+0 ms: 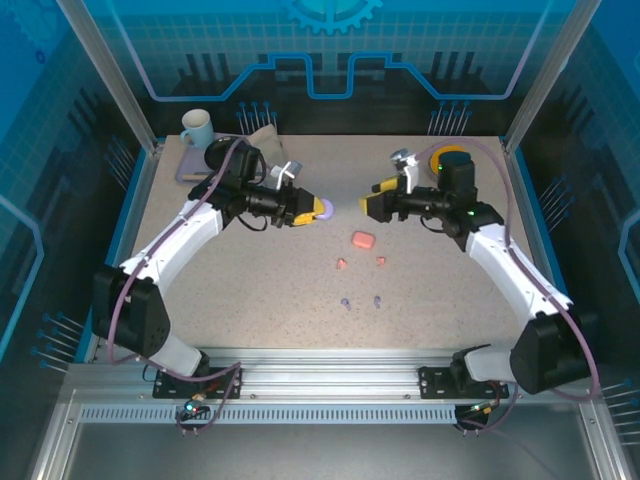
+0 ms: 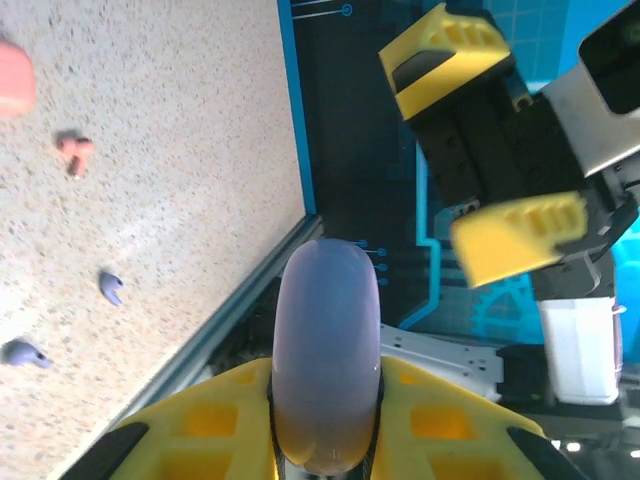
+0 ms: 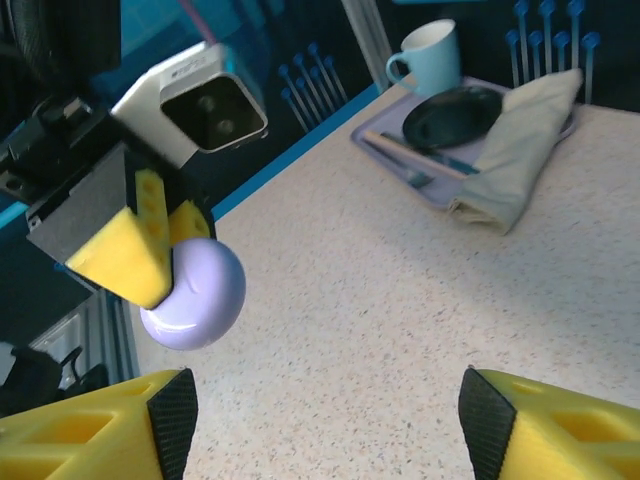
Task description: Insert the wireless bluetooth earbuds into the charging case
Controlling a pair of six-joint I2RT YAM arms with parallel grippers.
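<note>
My left gripper [image 1: 305,207] is shut on a closed pale purple charging case [image 1: 325,208], held above the table's middle. In the left wrist view the case [image 2: 327,340] stands on edge between the yellow fingers. My right gripper [image 1: 375,205] faces it from the right, a short gap away, open and empty [image 3: 330,425]; the case [image 3: 195,293] hangs ahead to its left. On the table lie a salmon-pink case [image 1: 362,239], two pink earbuds [image 1: 341,264] [image 1: 380,261] and two purple earbuds [image 1: 345,301] [image 1: 376,299].
At the back left a purple tray [image 1: 190,165] carries a pale mug [image 1: 197,127], a black dish [image 3: 455,115] and a folded beige cloth [image 3: 520,150]. A yellow round object [image 1: 440,158] sits behind the right arm. Blue walls and metal posts surround the table.
</note>
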